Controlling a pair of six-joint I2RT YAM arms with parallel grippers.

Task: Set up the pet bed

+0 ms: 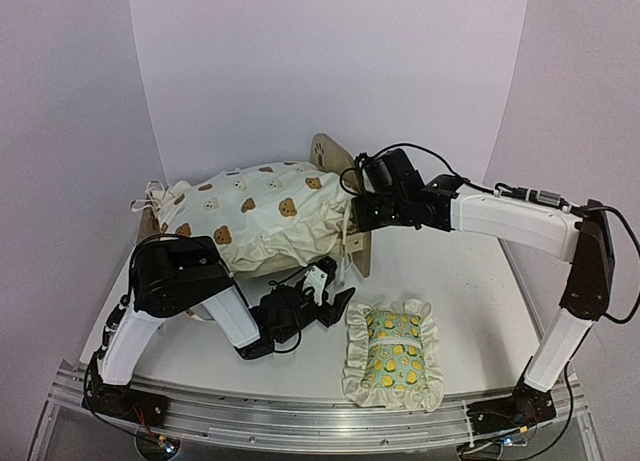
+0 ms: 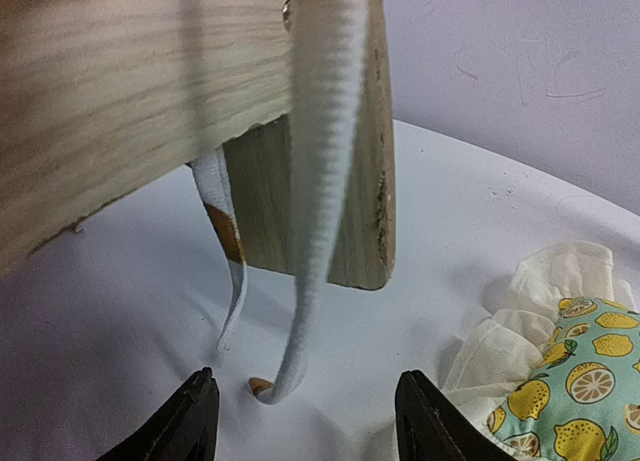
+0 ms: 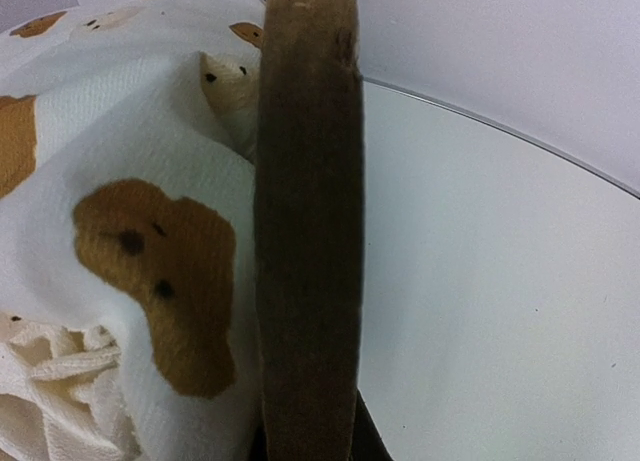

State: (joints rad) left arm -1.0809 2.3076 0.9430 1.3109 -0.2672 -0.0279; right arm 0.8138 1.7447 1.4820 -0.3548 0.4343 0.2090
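Top external, right tool (image 1: 356, 219) clamped onto pet bed (image 1: 327, 153)

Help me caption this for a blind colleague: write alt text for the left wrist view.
A white ribbed tie hangs down past the light-wood rail of the pet bed, its end dangling between the fingers of the open left gripper, over the white table. A lemon-print ruffled pillow lies at lower right.

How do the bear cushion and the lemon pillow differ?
The bear cushion is larger than the lemon pillow. The cushion is cream with brown bears; the pillow green with lemons, ruffled. The cushion lies bunched on the pet bed; the pillow flat on the table. Both are soft fabric.
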